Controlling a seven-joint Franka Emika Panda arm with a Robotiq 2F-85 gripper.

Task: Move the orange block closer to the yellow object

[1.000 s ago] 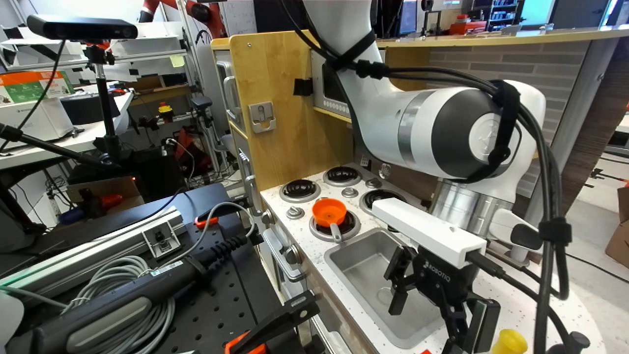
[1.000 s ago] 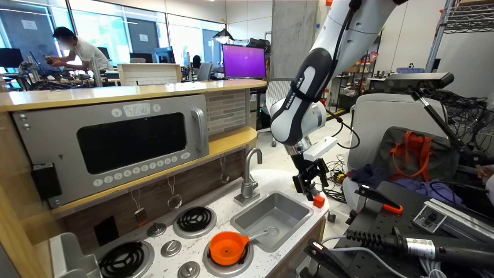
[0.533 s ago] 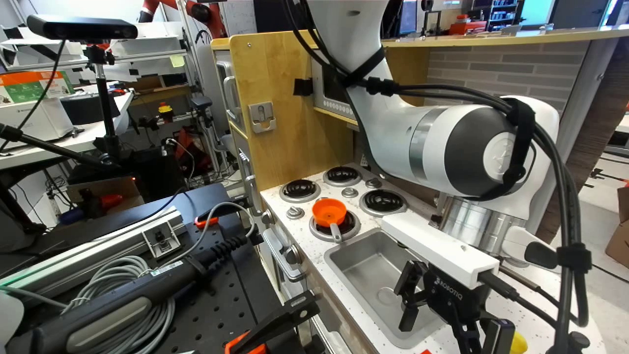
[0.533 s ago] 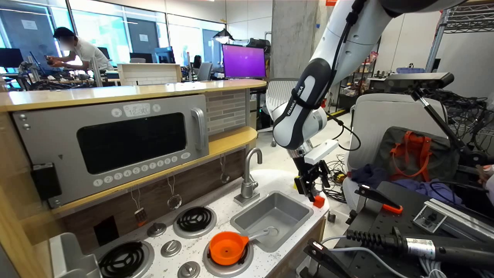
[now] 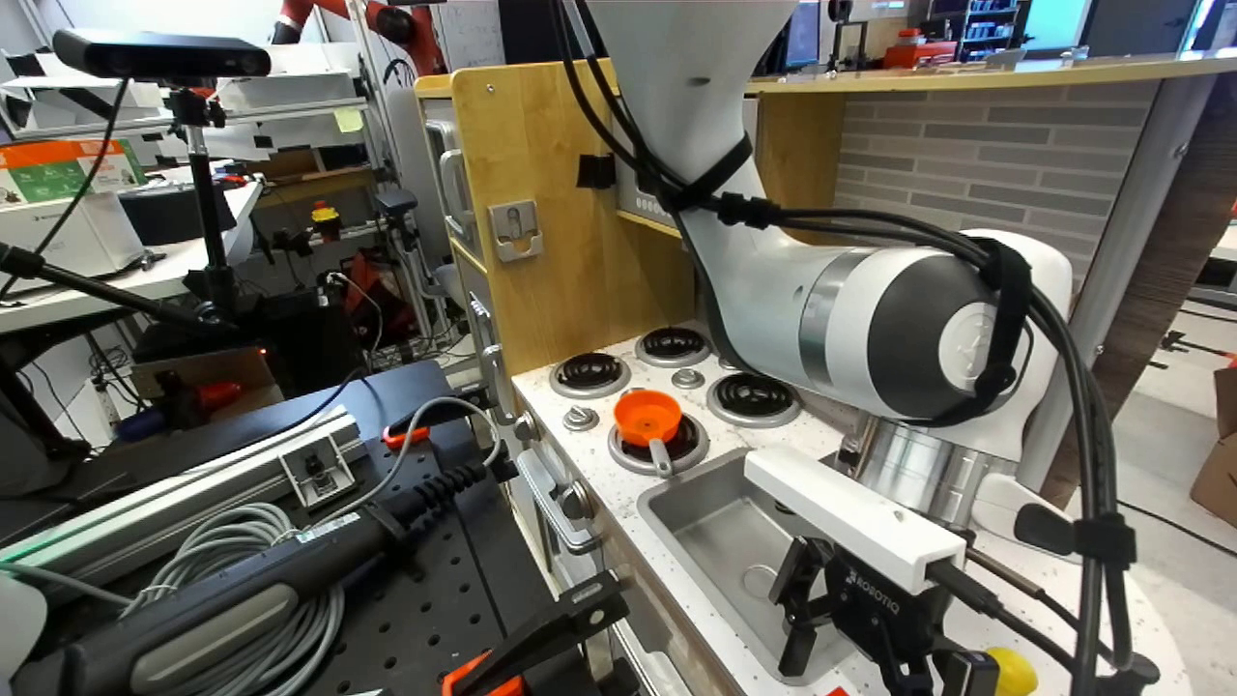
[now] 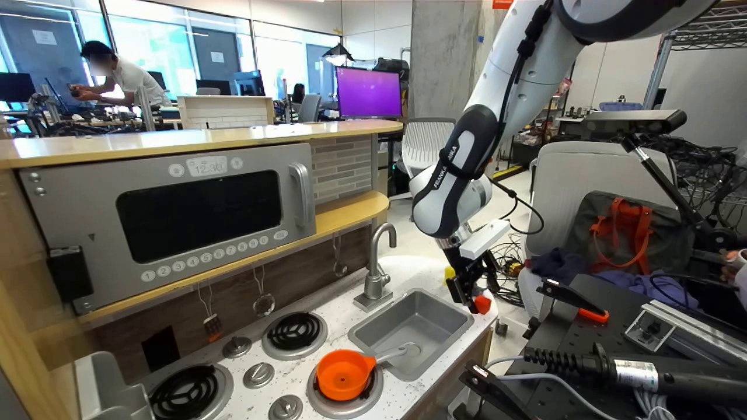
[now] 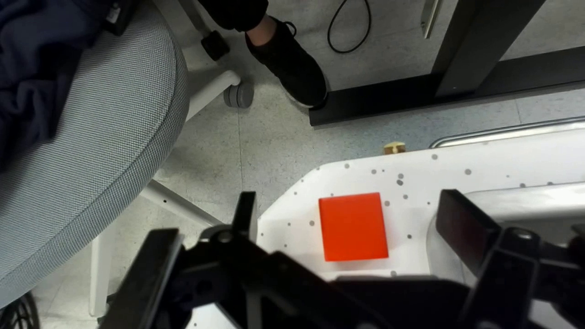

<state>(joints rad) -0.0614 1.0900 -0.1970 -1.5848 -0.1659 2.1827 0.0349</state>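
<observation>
The orange block [image 7: 353, 227] sits on the white speckled counter near its edge in the wrist view. In the exterior views it shows beside the gripper [image 6: 482, 304] and as a sliver at the bottom edge [image 5: 838, 691]. My gripper [image 7: 349, 214] is open, its fingers apart on either side of the block and touching neither side. It also shows low over the counter end in both exterior views [image 5: 879, 667] [image 6: 480, 291]. The yellow object [image 5: 1013, 671] stands on the counter behind the gripper, partly hidden by a finger [image 6: 449, 275]. It is out of the wrist view.
The metal sink [image 6: 382, 344] lies right beside the block, under one finger's side. A faucet [image 6: 376, 274] rises behind it. An orange pan [image 6: 343, 376] sits on a burner. A dark knob-like item [image 5: 1138, 670] stands near the yellow object. A chair [image 7: 114, 137] is beyond the counter edge.
My gripper has moved down toward the counter and over the block, staying open. The yellow object shows more clearly beside the gripper in an exterior view. The block has not visibly moved.
</observation>
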